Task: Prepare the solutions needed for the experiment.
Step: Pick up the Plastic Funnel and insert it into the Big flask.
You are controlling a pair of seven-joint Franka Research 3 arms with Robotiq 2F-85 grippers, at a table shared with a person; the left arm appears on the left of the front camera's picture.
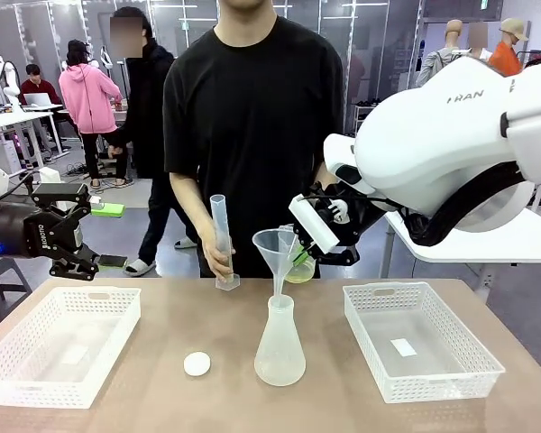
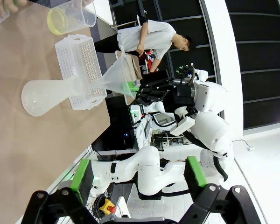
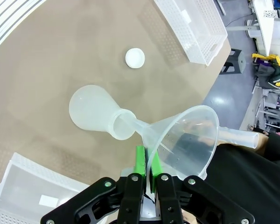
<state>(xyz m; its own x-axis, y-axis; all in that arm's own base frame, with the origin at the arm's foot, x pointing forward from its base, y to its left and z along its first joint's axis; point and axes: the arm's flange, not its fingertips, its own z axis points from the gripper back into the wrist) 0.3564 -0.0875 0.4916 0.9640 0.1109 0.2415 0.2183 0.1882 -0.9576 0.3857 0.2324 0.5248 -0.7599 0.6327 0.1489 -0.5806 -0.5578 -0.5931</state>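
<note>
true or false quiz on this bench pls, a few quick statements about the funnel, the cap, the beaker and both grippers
1. The funnel stands in the neck of the flask. True.
2. The right gripper is open, clear of the funnel. False: it is shut on the funnel's rim.
3. The white cap lies inside the left basket. False: it lies on the table, between that basket and the flask.
4. The person's hand holds a tall measuring cylinder. True.
5. The left gripper is open and holds nothing. True.
6. The beaker holds blue liquid. False: the liquid is pale yellow-green.
</note>
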